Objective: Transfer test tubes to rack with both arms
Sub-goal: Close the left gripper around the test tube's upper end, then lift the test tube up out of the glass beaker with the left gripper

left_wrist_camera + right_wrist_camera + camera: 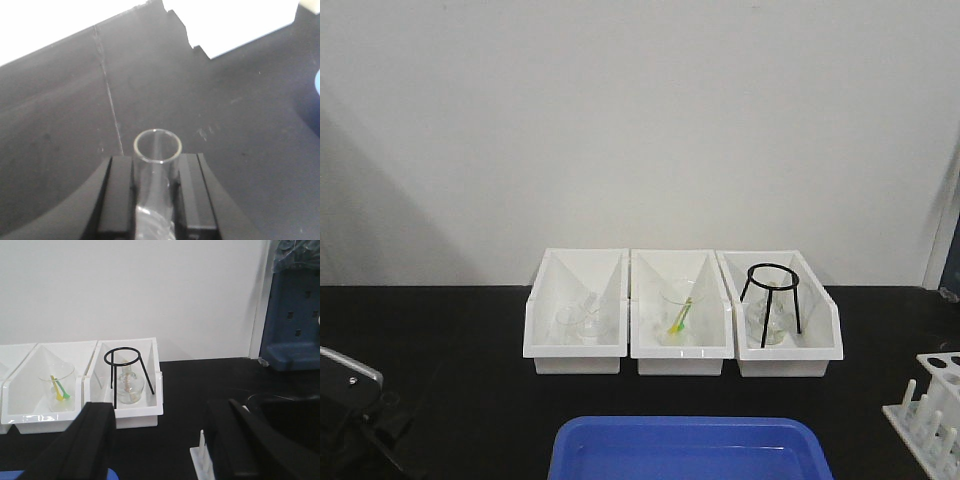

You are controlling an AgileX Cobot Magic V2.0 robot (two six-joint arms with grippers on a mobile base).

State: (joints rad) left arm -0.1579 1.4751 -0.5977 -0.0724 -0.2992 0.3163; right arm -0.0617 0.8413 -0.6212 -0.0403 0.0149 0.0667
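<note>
Left gripper (156, 167) is clamped on the test tube (155, 182), the glass pinched between both black pads with its open mouth poking out ahead, over the black table (60, 110) on the left side. Right gripper (162, 417) hangs with fingers spread wide and nothing between them, and the white rack (202, 460) sits just below it at the near right. The danger now: smooth glass held near its mouth could slide or tilt on a quick swing. Right fingers closing off-centre at a handover could knock it loose. A tilted tube would catch a hole's edge in the rack.
</note>
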